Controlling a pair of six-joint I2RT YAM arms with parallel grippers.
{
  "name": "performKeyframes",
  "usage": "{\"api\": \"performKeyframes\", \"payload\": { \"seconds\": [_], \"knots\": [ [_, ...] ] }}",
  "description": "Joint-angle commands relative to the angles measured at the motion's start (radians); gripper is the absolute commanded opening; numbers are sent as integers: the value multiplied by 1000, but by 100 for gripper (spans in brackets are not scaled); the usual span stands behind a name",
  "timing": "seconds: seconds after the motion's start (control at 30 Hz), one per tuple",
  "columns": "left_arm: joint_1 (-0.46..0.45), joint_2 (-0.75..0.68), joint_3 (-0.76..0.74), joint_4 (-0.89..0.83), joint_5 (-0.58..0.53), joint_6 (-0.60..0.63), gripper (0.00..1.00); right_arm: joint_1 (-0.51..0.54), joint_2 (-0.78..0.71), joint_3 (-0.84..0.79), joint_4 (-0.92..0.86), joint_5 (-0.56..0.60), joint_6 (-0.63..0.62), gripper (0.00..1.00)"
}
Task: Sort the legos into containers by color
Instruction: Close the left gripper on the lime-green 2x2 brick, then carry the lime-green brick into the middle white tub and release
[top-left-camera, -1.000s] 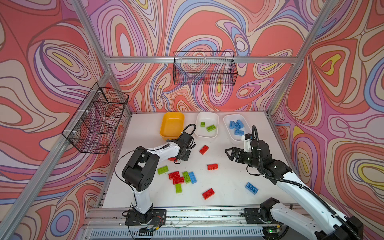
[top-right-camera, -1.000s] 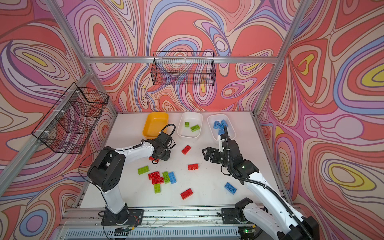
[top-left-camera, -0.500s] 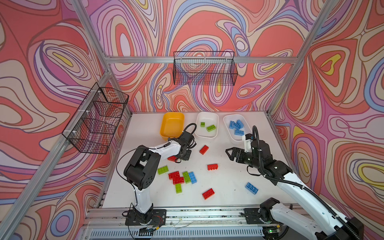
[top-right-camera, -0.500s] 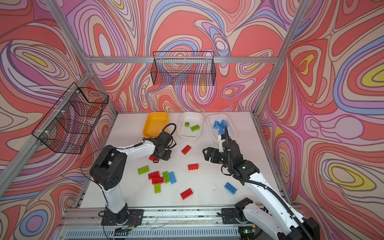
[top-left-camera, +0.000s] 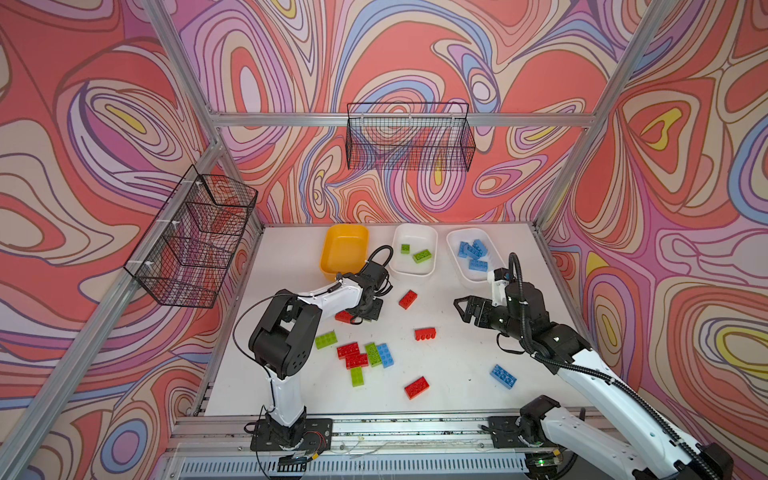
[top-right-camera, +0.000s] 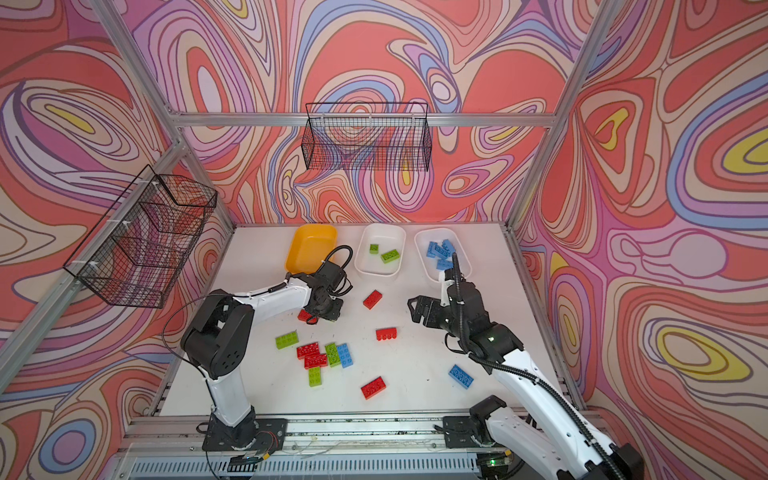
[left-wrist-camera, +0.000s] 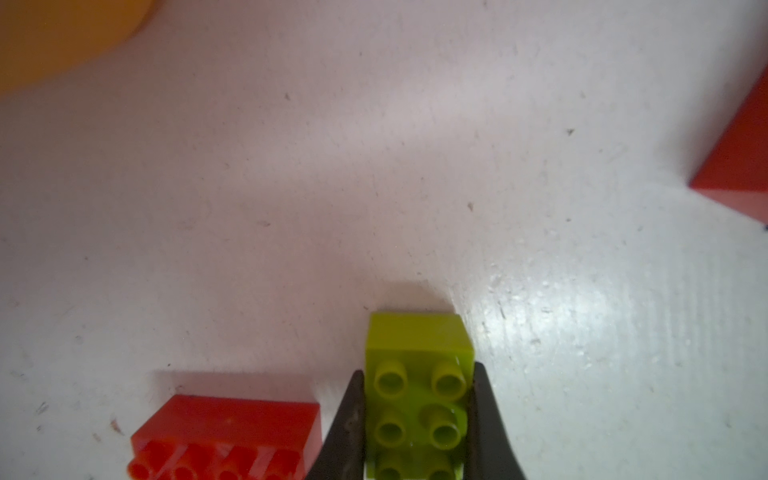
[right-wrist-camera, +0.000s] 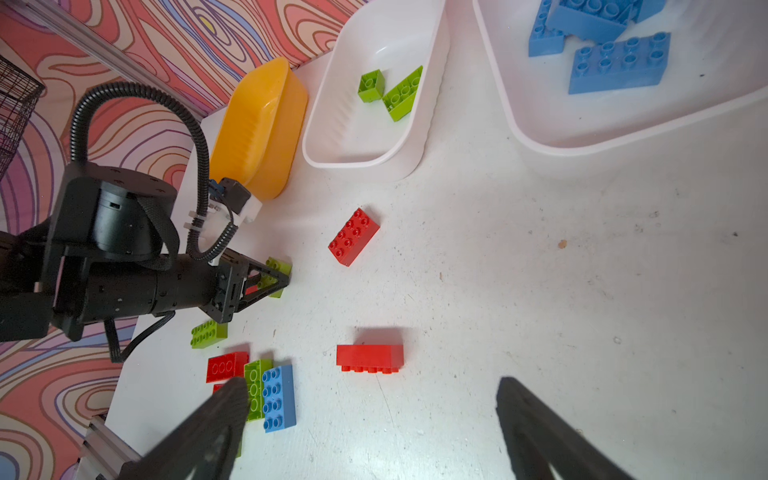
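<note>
Clamping left tool (left-wrist-camera: 417, 370) on sides of green brick (left-wrist-camera: 419, 336), studs up, low on tabletop (left-wrist-camera: 374, 166) beside red brick (left-wrist-camera: 232, 419), likely for carrying to green-brick tub (top-left-camera: 411, 268). Holding right tool (right-wrist-camera: 372, 386) spread apart, empty, hovering well clear.

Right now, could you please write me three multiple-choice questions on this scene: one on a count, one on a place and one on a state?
1. How many green bricks lie in the middle white tub? A. one B. two C. five
2. Which tub holds blue bricks? A. the yellow tub B. the middle white tub C. the end white tub
3. The left gripper is: A. open and empty B. shut on a green brick C. shut on a blue brick
Answers: 1 B, only two show inside; 2 C, the blue pile sits there; 3 B, its fingers press the brick's two sides.
</note>
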Motion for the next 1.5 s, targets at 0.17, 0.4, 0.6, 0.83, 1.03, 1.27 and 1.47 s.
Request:
{"api": "performKeyframes", "payload": {
  "seconds": [0.17, 0.4, 0.6, 0.83, 1.03, 1.27, 1.47],
  "knots": [
    [8, -19, 53, -74, 13, -17, 13, 8, -15, -8, -13, 16, -5, 98],
    [7, -22, 136, -106, 53, -22, 12, 8, -24, -4, -13, 27, -6, 98],
    [8, 17, 293, -132, 93, -31, 12, 7, -31, -1, -8, 24, 1, 98],
    [8, 184, 596, -137, 171, -77, 15, 8, -42, -11, 0, 41, 3, 98],
    [7, 349, 813, -77, 226, -120, 17, 7, -34, -20, 15, 49, 10, 98],
    [8, 514, 984, 57, 254, -184, 21, 7, -4, -25, 33, 82, 10, 98],
    [18, 686, 1212, 86, 295, -235, 46, 8, 47, 5, 33, 119, -17, 98]
  ]
}}
